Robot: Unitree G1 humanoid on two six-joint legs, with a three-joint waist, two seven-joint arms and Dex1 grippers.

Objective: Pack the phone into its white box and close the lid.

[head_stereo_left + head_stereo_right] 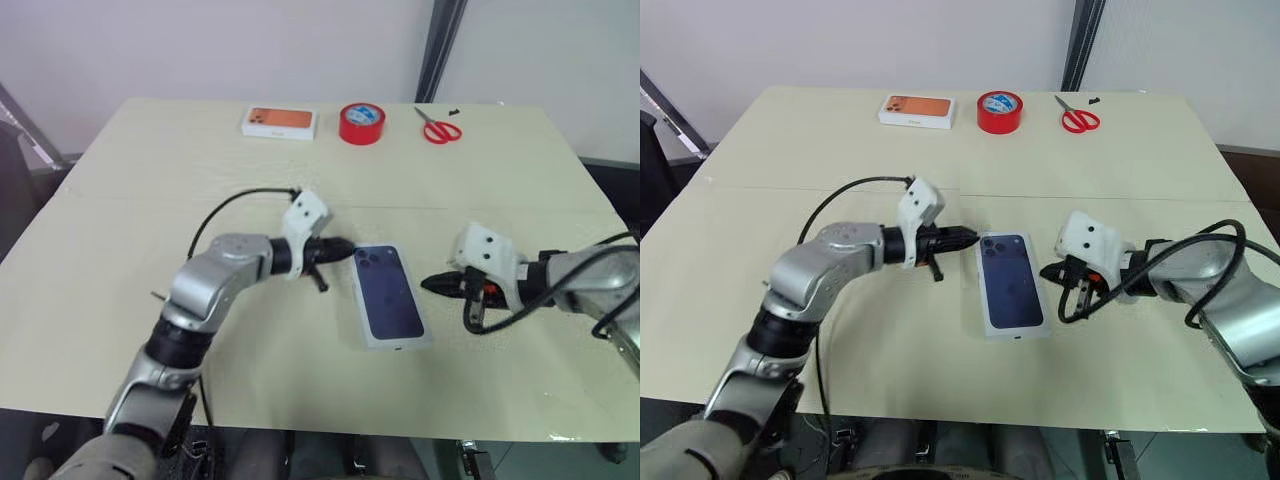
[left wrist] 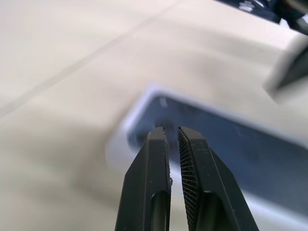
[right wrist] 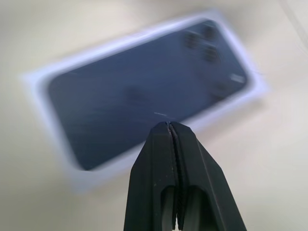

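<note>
From the head camera, the shallow white cardboard lid printed with a dark blue phone picture lies flat on the pale beige table, flanked by the left gripper and the right gripper. The left wrist view shows black fingers nearly together, empty, just before the lid's corner. The right wrist view shows fingers pressed together (nothing held) above the lid's long edge.

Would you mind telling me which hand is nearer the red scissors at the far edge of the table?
The right hand: it sits on the scissors' side of the closed box, while the left hand is across it.
</note>
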